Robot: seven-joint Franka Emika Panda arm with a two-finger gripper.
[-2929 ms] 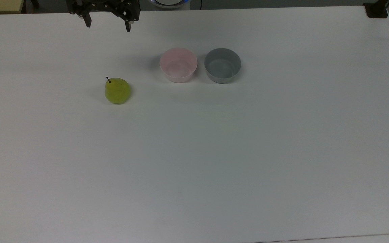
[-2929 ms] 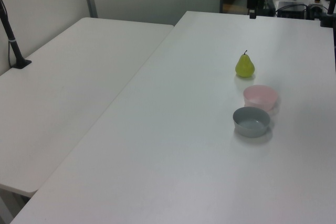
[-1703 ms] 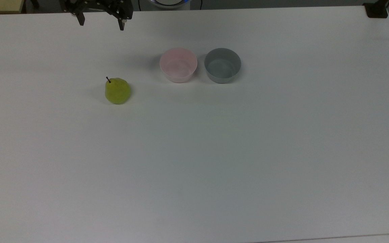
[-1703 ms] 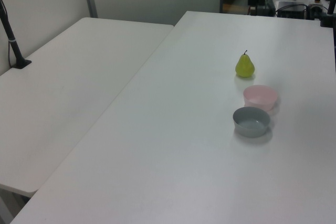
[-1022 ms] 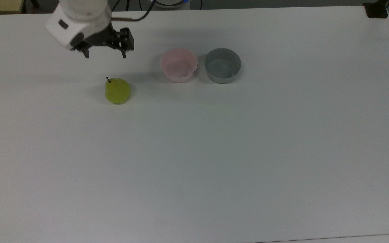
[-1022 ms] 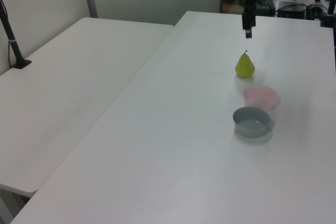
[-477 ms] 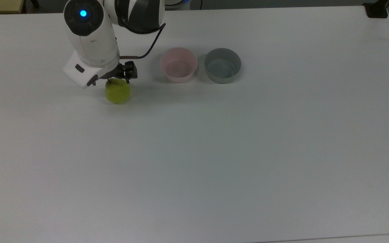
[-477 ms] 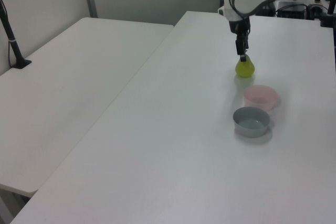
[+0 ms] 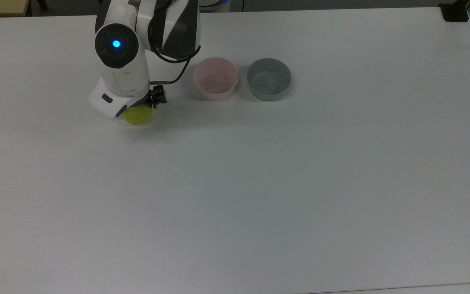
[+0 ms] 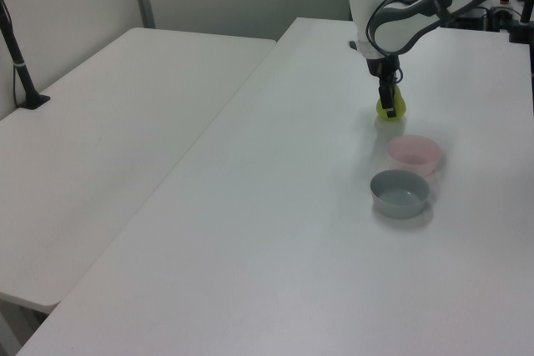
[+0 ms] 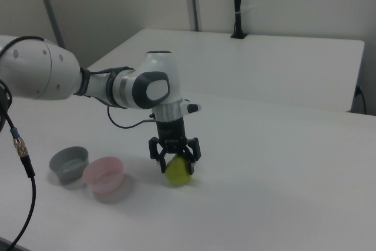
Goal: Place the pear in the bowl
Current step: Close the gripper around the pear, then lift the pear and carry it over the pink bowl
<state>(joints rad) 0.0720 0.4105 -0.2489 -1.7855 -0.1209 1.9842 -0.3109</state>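
The yellow-green pear (image 9: 140,116) (image 10: 394,108) (image 11: 178,172) stands on the white table, at the top view's left. My gripper (image 11: 176,159) has come down over it and is open, one dark finger on each side of the fruit, which sits low between them. In the top view the arm's white wrist (image 9: 118,77) covers the upper part of the pear and its stem. The pale pink bowl (image 9: 214,94) (image 10: 413,164) (image 11: 104,184) is empty, a short way to the top view's right of the pear.
A grey bowl (image 9: 268,96) (image 10: 400,204) (image 11: 68,167) of the same shape stands right beside the pink one, on its far side from the pear. A second white table (image 10: 125,114) adjoins at the left view's left. A black cable (image 11: 20,145) hangs at the right view's left.
The arm has swung in from the table's far edge and lowered over the pear. The open fingers now straddle it, lower than half a second ago. Pear and bowls have not moved.
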